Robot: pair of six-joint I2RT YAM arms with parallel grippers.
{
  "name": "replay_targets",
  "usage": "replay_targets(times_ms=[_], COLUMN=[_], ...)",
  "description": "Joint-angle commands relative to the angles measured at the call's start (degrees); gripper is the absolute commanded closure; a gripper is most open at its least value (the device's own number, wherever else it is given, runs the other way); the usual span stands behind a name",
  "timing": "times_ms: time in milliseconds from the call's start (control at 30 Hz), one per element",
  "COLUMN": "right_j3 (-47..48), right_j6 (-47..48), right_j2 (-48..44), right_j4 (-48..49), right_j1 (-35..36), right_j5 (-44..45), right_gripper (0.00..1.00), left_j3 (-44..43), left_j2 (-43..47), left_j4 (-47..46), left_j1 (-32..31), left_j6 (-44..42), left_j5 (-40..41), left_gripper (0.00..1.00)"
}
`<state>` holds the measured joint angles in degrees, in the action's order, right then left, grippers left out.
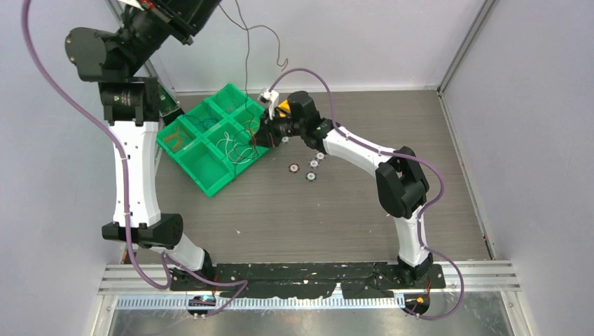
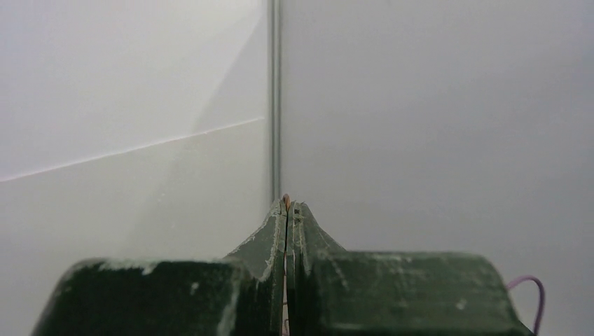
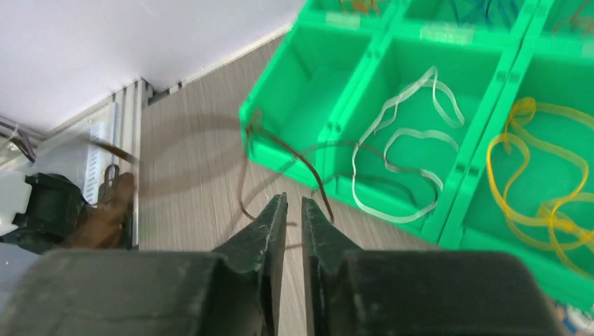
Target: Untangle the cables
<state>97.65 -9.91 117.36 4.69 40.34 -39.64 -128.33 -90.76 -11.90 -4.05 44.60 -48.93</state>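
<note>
My left gripper is raised high against the white wall, shut on a thin brown cable whose end pokes out between the fingertips. In the top view that brown cable hangs down toward the green bin. My right gripper hovers above the bin's right corner. Its jaws stand a narrow gap apart, and the brown cable crosses that gap just past the tips. A white cable and a yellow cable lie looped in separate compartments.
Several small ringed discs lie on the wooden table to the right of the bin. The green bin has several compartments, and its walls stand just ahead of my right fingers. White enclosure walls close off the back and sides.
</note>
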Motion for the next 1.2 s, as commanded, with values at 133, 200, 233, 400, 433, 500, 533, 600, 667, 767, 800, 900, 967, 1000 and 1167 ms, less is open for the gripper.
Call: replay_targets(times_ms=[133, 200, 233, 400, 433, 500, 533, 600, 667, 767, 800, 900, 967, 1000, 1167], right_j3=[-10.31, -11.96, -12.39, -13.67, -13.77, -13.98, -14.07, -13.96, -13.02, -11.64, -11.40, -11.05, -11.07, -10.96, -9.49], right_j6=[19.24, 22.36, 24.56, 34.90, 36.07, 39.13, 40.60, 41.67, 41.82, 38.81, 37.07, 34.16, 33.53, 33.41, 32.95], right_j2=[-3.57, -5.86, -7.37, -12.36, -13.74, -15.38, -16.17, -16.79, -16.80, -16.53, -16.30, -16.29, -16.46, -16.37, -14.98], right_j4=[-24.73, -30.39, -32.30, -44.15, -46.13, -48.38, -48.86, -49.99, -51.11, -50.56, -50.34, -49.04, -48.42, -48.19, -49.05], right_j1=[-11.55, -15.57, -16.83, -22.69, -23.21, -25.02, -26.38, -28.02, -28.39, -28.45, -28.46, -28.47, -28.47, -28.47, -28.47], right_j5=[5.44, 5.91, 6.16, 6.53, 7.15, 8.28, 8.49, 8.55, 7.33, 5.57, 4.77, 3.86, 3.59, 3.33, 2.98], right_gripper=[0.95, 0.95, 0.95, 0.95, 0.95, 0.94, 0.95, 0.95, 0.91, 0.80, 0.75, 0.64, 0.57, 0.56, 0.55], left_j3=[-5.40, -5.04, -4.66, -4.47, -4.36, -3.53, -2.07, 2.16, 8.00, 17.28, 20.34, 28.05, 31.14, 32.31, 40.48], left_j2=[1.51, 1.93, 2.10, 1.78, 1.73, 2.08, 2.51, 4.30, 6.91, 10.96, 12.03, 14.37, 14.83, 14.92, 16.64], left_j4=[0.59, 0.26, -0.16, -0.69, -0.33, 0.38, 0.66, 1.34, 3.39, 8.30, 9.28, 8.91, 10.22, 11.23, 14.04], left_j1=[7.59, 8.75, 9.13, 9.32, 9.40, 9.55, 9.63, 10.19, 11.23, 14.35, 15.67, 19.72, 21.37, 21.94, 23.48], left_j6=[-3.68, -3.73, -3.59, -3.56, -3.75, -3.96, -4.22, -5.24, -6.98, -10.59, -11.24, -12.01, -11.84, -12.03, -16.77], left_j5=[10.35, 12.30, 12.92, 12.35, 12.32, 11.80, 11.25, 10.22, 9.75, 8.11, 6.84, -0.68, -4.99, -6.79, -10.17], left_gripper=[1.00, 1.00, 1.00, 1.00, 1.00, 1.00, 1.00, 1.00, 1.00, 1.00, 1.00, 1.00, 1.00, 1.00, 1.00])
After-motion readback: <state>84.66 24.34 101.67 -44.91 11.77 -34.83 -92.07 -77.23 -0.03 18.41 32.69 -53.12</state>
